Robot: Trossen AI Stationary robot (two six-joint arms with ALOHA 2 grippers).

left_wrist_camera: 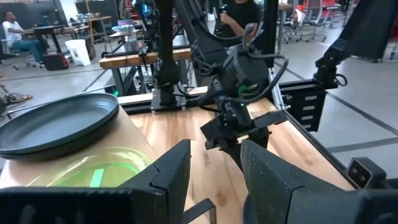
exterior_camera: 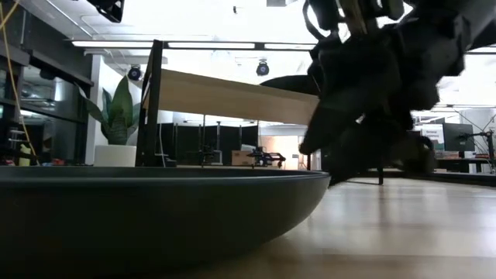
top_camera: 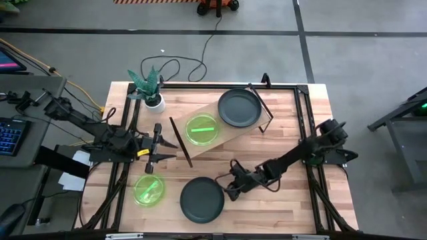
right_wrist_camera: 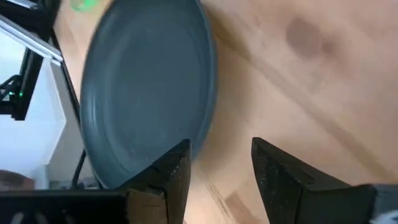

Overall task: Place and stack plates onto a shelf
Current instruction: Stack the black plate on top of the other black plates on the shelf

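The light wood shelf (top_camera: 230, 137) stands at an angle in the middle of the table. A dark plate (top_camera: 239, 108) and a green plate (top_camera: 201, 129) lie on it. Another green plate (top_camera: 149, 190) and another dark plate (top_camera: 202, 199) lie on the tabletop near the front edge. My right gripper (top_camera: 230, 183) is open at that dark plate's right rim (right_wrist_camera: 205, 134), one finger over the plate and one outside it, seemingly just clear of it. My left gripper (top_camera: 168, 148) is open and hovers at the shelf's left end, above the table.
A white pot with a green plant (top_camera: 151, 90) stands at the table's far left corner. A black metal frame (top_camera: 303, 100) runs round the tabletop. Bare wood lies right of the front dark plate (top_camera: 280, 207). Beyond the table are people and office furniture (left_wrist_camera: 18, 37).
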